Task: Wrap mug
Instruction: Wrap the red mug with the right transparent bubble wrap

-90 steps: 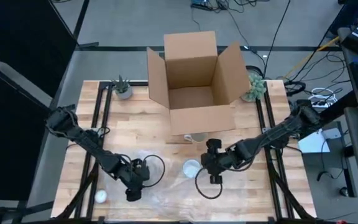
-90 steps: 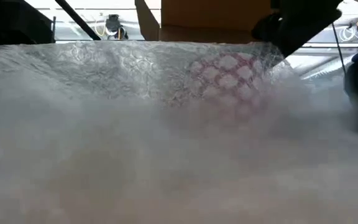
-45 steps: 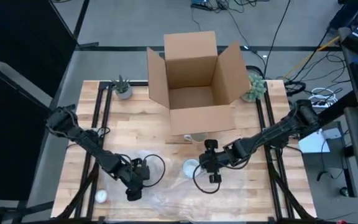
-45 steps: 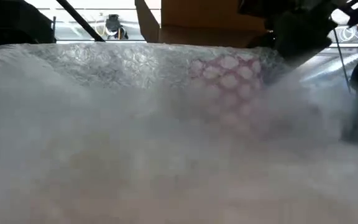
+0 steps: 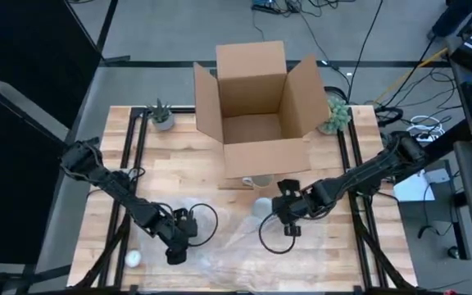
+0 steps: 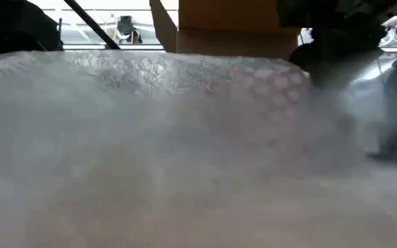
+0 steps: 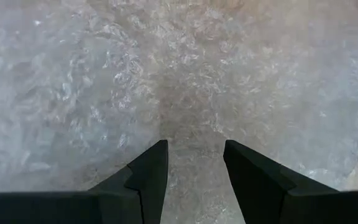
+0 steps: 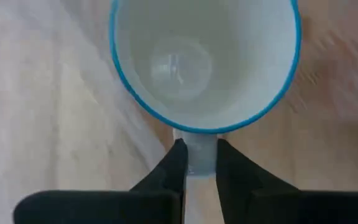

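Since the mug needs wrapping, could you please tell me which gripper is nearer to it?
The right. The right gripper is shut on the handle of the mug, in front of the box. The left gripper is open over the bubble wrap, well away from the mug.

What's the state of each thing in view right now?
Cardboard box: open, flaps up, looks empty.
Mug: upright, empty, held by its handle.
Bubble wrap: spread flat on the table.
Right gripper: shut on the mug handle.
Left gripper: fingers open above the bubble wrap.
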Available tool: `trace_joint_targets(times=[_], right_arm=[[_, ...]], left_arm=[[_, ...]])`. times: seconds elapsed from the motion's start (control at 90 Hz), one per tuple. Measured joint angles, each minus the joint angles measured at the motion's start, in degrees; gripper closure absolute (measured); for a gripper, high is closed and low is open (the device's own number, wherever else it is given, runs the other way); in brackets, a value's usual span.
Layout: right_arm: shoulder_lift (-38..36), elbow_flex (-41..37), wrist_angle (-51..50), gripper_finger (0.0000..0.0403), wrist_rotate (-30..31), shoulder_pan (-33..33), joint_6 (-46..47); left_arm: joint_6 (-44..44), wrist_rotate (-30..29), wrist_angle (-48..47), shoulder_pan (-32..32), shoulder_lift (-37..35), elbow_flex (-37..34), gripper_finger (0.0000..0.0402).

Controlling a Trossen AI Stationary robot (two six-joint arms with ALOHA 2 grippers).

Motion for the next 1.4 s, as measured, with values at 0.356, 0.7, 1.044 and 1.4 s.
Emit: trace_joint_targets(times=[0.356, 0.7, 1.044, 1.4], right_arm=[[-5.1, 0.0, -23.4, 0.0369, 4.8, -0.3, 10.0], [-8.6, -9.7, -26.8, 0.0351, 3.0, -0.7, 25.3], [-8.7, -8.3, -24.8, 0.0216, 3.0, -0.7, 24.8], [-10.2, 2.9, -29.6, 0.0218, -9.9, 2.0, 23.9]], left_arm=[[0.0, -0.1, 0.1, 0.0, 0.0, 0.0, 0.0251], [-0.1, -0.2, 0.0, 0.0, 0.0, 0.0, 0.0251], [-0.4, -0.2, 0.0, 0.0, 0.0, 0.0, 0.0251], [-0.4, 0.0, -3.9, 0.0, -1.0, 2.5, 0.0251]])
